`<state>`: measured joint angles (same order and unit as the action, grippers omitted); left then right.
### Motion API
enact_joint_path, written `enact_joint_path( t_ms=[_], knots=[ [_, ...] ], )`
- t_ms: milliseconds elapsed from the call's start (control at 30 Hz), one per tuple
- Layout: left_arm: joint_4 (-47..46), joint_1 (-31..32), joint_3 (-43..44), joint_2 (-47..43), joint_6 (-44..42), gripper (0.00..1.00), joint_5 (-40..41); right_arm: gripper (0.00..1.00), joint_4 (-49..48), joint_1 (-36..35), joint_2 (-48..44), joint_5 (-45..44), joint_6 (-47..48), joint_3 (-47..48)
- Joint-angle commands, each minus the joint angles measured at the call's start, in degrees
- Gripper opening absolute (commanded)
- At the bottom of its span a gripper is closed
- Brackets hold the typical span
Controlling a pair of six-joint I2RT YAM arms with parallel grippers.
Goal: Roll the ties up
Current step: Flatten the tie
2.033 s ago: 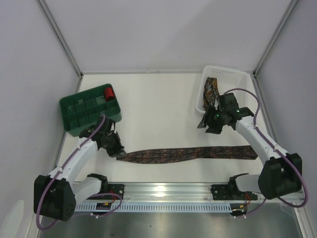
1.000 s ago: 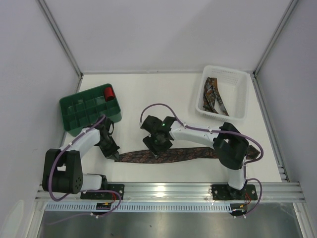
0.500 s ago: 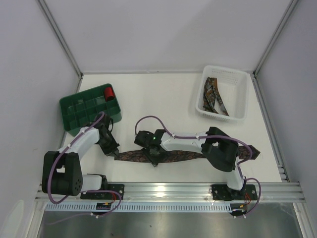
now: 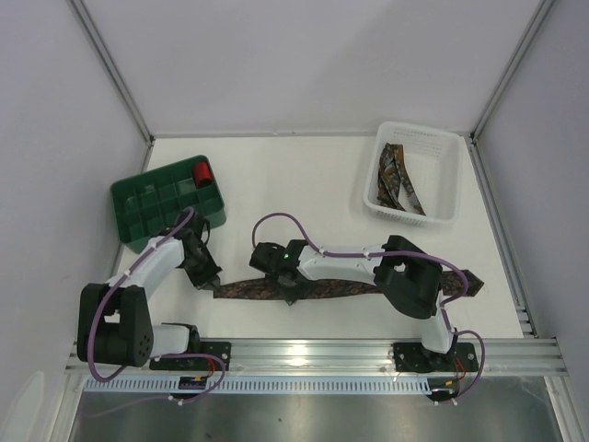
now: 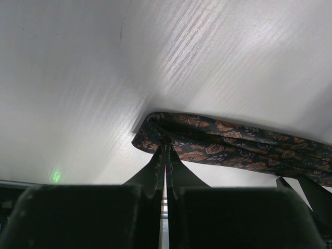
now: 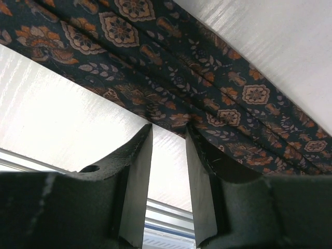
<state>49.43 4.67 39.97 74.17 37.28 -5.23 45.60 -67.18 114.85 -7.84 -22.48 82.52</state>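
One patterned tie [image 4: 350, 287] lies flat along the table's front, left to right. My left gripper [image 4: 211, 281] is shut on its folded left end, and the left wrist view shows the fingertips pinching the fabric [image 5: 171, 136]. My right gripper [image 4: 290, 295] is down on the tie's left part. In the right wrist view it [image 6: 167, 129] is open, with its tips at the near edge of the tie [image 6: 155, 67] and bare table between the fingers. More ties [image 4: 396, 180] lie in the white basket [image 4: 448, 175].
The white basket stands at the back right. A green compartment tray [image 4: 147, 216] holding a small red roll [image 4: 202, 172] stands at the left, just behind my left arm. The metal rail [image 4: 313, 354] runs along the front edge.
My right arm swung from the basket across to the tie's left part and came down on it. The left gripper drew the tie's end slightly left. Almost nothing moved in the last half second.
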Motion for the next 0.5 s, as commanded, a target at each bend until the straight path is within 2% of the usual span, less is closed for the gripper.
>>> enact_joint_path(
  t_ms=[0,200,300,467],
  knots=[
    [-0.12,-0.62,0.99,-1.75,-1.24,0.0,-0.57,0.37,0.8,-0.24,-2.69,-2.36,-0.64,2.38],
    [-0.03,-0.62,0.81,-1.49,-1.5,0.0,-0.83,0.36,-0.77,0.56,-0.6,-2.19,0.15,0.8],
    [0.14,-0.62,1.08,-1.57,-1.77,0.0,-0.74,0.26,-1.57,0.29,0.29,-1.57,0.16,0.45],
    [0.05,-0.62,0.73,-1.75,-1.77,0.0,-0.57,0.17,-1.31,0.29,-0.85,-1.65,-0.28,0.36]
  ],
)
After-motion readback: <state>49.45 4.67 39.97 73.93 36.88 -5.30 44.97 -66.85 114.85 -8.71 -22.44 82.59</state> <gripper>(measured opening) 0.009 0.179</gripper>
